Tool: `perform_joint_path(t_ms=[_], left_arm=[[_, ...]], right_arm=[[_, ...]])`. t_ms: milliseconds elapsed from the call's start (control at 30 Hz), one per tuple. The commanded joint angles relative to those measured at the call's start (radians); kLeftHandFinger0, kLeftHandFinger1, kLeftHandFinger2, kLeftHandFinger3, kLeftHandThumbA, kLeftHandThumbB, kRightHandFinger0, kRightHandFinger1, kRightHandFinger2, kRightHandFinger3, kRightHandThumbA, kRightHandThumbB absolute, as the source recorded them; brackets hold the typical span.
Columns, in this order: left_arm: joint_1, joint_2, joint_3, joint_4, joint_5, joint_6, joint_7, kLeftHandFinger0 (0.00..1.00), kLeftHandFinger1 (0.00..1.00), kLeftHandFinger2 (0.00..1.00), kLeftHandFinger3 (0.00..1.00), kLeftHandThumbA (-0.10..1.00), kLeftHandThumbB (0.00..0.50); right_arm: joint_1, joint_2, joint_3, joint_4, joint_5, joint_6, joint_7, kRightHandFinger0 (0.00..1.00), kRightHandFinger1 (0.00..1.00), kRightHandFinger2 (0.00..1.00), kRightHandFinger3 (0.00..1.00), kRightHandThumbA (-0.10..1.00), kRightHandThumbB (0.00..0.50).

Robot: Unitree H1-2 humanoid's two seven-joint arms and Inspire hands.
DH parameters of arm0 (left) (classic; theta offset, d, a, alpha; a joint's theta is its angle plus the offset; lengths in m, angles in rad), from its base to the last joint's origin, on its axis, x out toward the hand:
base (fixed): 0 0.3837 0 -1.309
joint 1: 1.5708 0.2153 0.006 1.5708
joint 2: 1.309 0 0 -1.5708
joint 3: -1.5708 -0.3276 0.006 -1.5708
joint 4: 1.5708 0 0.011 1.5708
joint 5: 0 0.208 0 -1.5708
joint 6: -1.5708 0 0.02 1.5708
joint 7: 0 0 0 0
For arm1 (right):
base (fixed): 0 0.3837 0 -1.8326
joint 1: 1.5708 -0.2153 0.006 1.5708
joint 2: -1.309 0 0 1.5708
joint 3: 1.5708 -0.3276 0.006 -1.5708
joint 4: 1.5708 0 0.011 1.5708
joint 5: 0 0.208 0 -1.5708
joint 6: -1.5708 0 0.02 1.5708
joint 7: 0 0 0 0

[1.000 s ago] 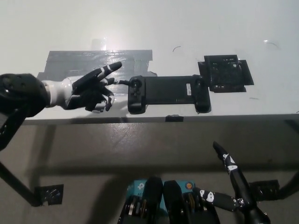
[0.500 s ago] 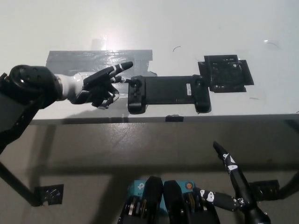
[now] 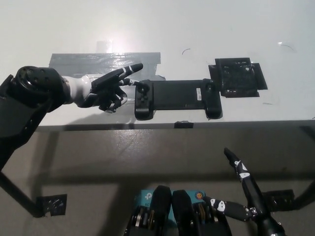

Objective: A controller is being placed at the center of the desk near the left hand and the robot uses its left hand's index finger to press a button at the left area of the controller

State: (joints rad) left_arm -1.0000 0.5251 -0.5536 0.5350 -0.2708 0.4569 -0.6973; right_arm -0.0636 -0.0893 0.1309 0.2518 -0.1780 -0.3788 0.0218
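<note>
Advanced a little further to the right since half a second ago, the white left hand [image 3: 106,88] is seen with two fingers extended, the lower one's tip poised just above the upper-left corner of the long black plastic game controller [image 3: 177,98]; the other fingers are curled under and nothing is held. The controller is laid flat near the front edge of the pale surface [image 3: 197,29], beside a grey tape patch [image 3: 83,61] and a black square pad [image 3: 238,77]. Rigid, light and likely to slide, it is best pressed straight down, not gripped. The black right hand [image 3: 246,189] is rested low, fingers apart.
</note>
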Motion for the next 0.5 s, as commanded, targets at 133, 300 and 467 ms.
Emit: perform_joint_path(t_ms=[133, 300, 467], left_arm=[[-0.046, 0.008, 0.038, 0.0, 0.026, 0.013, -0.041, 0.0, 0.0, 0.11, 1.0, 1.0, 0.478], [-0.023, 0.009, 0.039, -0.012, 0.019, 0.013, -0.036, 0.0, 0.0, 0.11, 1.0, 1.0, 0.477], [-0.001, 0.006, 0.033, -0.022, 0.017, 0.013, -0.029, 0.0, 0.0, 0.1, 1.0, 1.0, 0.474]], right_arm=[[-0.017, -0.001, 0.001, -0.026, 0.0, -0.019, 0.005, 1.0, 1.0, 1.0, 1.0, 1.0, 0.241], [-0.009, -0.001, 0.003, -0.026, -0.003, -0.019, 0.004, 1.0, 1.0, 1.0, 1.0, 1.0, 0.237], [-0.003, -0.001, 0.005, -0.019, -0.006, -0.025, 0.003, 1.0, 1.0, 1.0, 1.0, 1.0, 0.244]])
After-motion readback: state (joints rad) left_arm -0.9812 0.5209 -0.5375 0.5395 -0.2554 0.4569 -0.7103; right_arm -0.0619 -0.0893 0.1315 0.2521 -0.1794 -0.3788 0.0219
